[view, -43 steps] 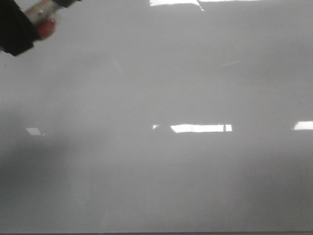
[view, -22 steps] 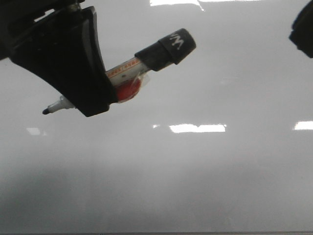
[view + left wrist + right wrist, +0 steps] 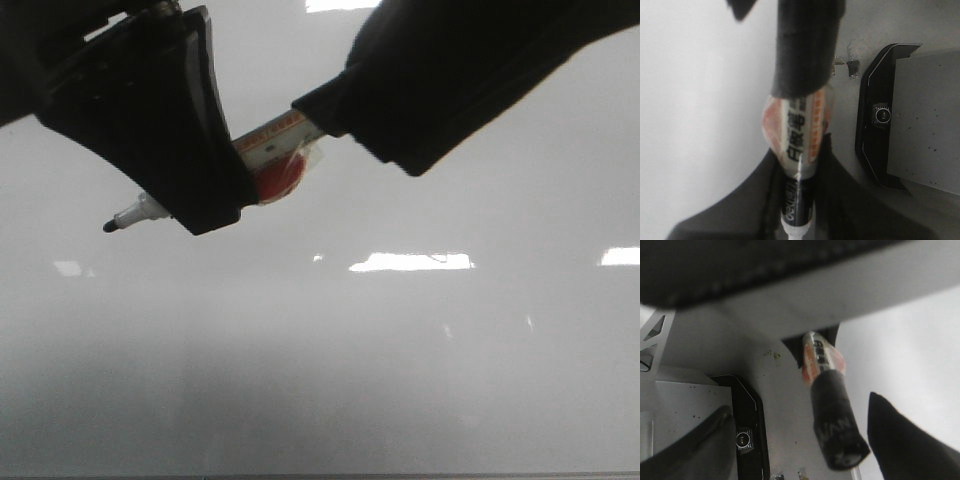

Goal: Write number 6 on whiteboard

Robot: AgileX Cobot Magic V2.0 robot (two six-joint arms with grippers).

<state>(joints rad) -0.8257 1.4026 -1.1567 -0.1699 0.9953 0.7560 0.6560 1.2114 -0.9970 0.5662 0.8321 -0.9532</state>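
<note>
The left gripper (image 3: 215,185) had its jaws clenched on a marker (image 3: 275,150) above the whiteboard (image 3: 400,380); the right gripper (image 3: 805,440) had its jaws released around the cap (image 3: 837,427).

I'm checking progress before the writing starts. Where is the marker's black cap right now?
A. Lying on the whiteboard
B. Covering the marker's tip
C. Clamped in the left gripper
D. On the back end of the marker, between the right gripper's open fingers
D: the right wrist view shows the black cap on the marker, the right gripper open around it.

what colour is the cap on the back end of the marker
Black, with white lettering on the cap; clearest in the right wrist view.
</note>
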